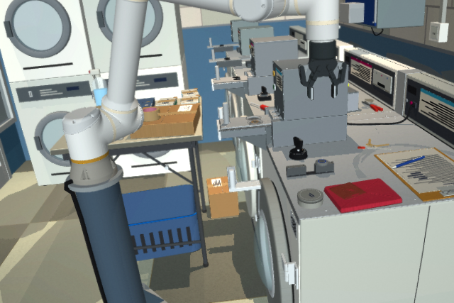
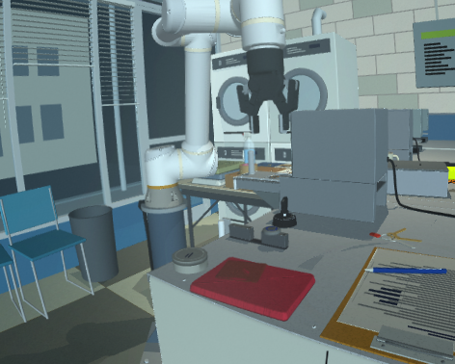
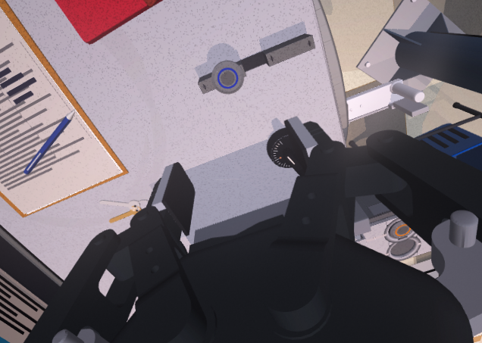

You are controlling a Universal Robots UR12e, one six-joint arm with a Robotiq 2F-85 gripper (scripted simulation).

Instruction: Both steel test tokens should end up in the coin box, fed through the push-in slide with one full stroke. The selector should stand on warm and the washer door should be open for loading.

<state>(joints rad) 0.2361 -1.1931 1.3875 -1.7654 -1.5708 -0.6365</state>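
The grey coin box stands on the washer top, and my open, empty gripper hangs in front of it, fingertips lower than its top. The push-in slide juts from the box's left side, with two round pockets in it; whether they hold tokens I cannot tell. The black selector knob sits in front of the box. A blue-ringed token rests on a small rail holder nearer the front. The washer door faces left below, seen edge-on.
A red pad and a clipboard with a blue pen lie on the washer top. A round cap sits at the front edge. Keys lie by the box, and more coin boxes line up behind.
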